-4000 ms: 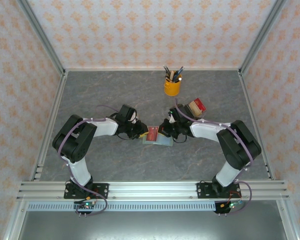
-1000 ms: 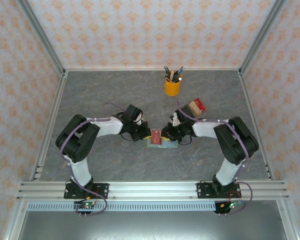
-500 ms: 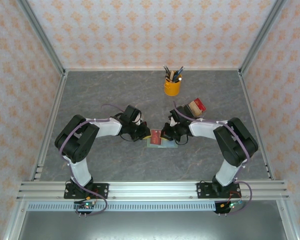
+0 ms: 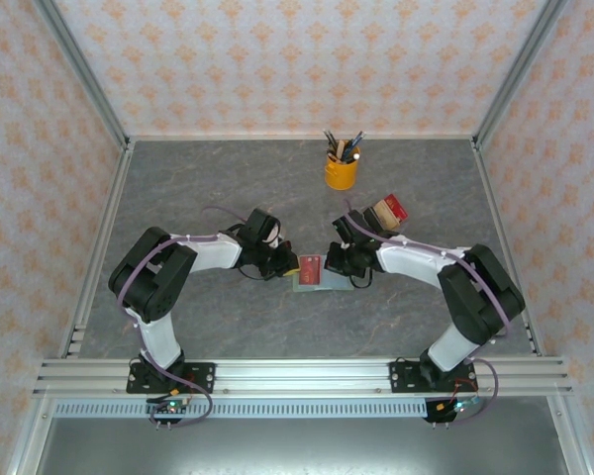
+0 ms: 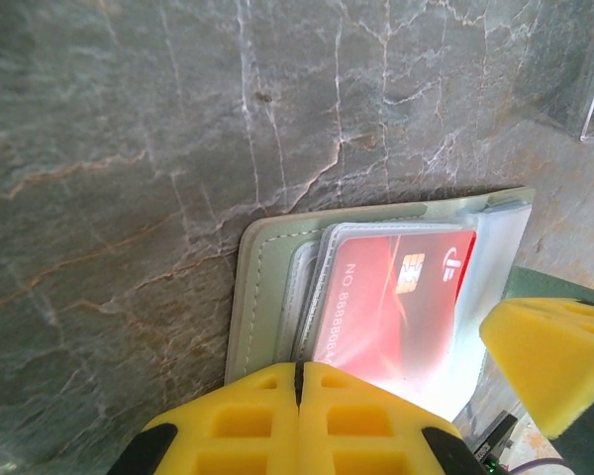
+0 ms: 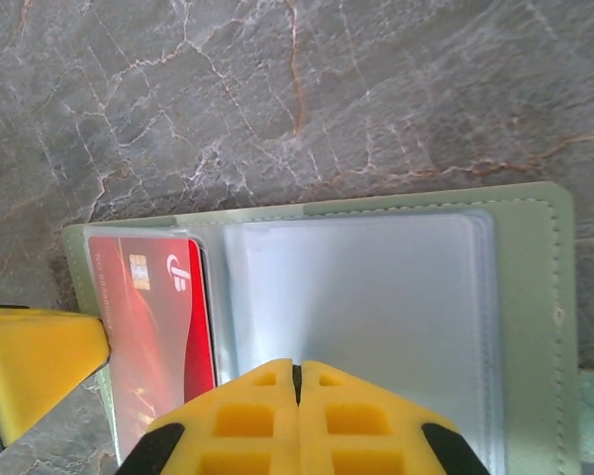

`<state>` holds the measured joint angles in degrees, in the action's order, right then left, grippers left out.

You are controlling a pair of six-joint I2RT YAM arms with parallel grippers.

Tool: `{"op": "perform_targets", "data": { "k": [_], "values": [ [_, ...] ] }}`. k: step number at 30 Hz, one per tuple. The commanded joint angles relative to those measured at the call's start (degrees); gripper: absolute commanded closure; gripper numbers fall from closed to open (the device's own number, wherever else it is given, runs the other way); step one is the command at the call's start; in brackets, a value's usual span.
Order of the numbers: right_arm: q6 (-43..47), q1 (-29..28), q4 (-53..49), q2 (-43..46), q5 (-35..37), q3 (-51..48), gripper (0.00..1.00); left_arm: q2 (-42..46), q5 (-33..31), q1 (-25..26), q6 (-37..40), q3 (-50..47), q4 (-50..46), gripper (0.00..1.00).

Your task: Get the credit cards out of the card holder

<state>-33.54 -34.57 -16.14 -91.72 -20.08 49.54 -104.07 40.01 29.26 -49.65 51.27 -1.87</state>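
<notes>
Card holder (image 4: 327, 285) lies open mid-frame on top cam, red card (image 5: 396, 307) in its clear pocket (none out yet, prob.), w/ your left gripper (image 5: 297, 381) & right gripper (image 6: 295, 381) both pinched closed over it.

Lying open on the grey veined surface (image 5: 129, 148): sage-green card holder (image 5: 267, 297), red credit card (image 5: 396, 297) with chip and white digits tucked behind a clear sleeve inside. Pressed pad to pad, left gripper (image 5: 297, 374), tips overlapping the holder's near edge; unclear whether pinching anything. Over the holder's other end, another yellow foam pad (image 5: 549, 346), contact not discernible.
</notes>
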Motion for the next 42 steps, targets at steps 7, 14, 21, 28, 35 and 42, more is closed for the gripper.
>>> {"op": "perform_targets", "data": {
  "k": [7,14,21,28,35,42],
  "values": [
    [-1.3,2.0,7.1,2.5,-15.2,-2.8,0.92,-4.3,-7.3,0.2,-0.4,-4.1,-9.4,0.98],
    [-8.7,2.0,10.0,2.5,-21.0,-6.7,0.82,-4.8,-8.1,0.1,-1.4,-5.2,-9.6,0.99],
    [-10.6,2.0,11.2,2.8,-21.6,-8.6,0.82,-6.2,-8.9,0.1,-1.8,-5.2,-10.4,1.0],
    [-10.8,1.9,13.7,0.4,-22.2,-8.5,0.84,-6.8,-8.8,0.1,-2.0,-5.4,-10.4,1.0],
    [-7.7,1.7,6.7,1.3,-17.7,-7.6,0.78,-7.2,-9.1,0.2,-1.9,-5.5,-10.5,1.0],
    [-8.0,1.1,9.7,0.7,-20.4,-8.2,0.79,-8.0,-9.0,0.2,-2.2,-5.2,-10.2,1.0]
  ]
}}
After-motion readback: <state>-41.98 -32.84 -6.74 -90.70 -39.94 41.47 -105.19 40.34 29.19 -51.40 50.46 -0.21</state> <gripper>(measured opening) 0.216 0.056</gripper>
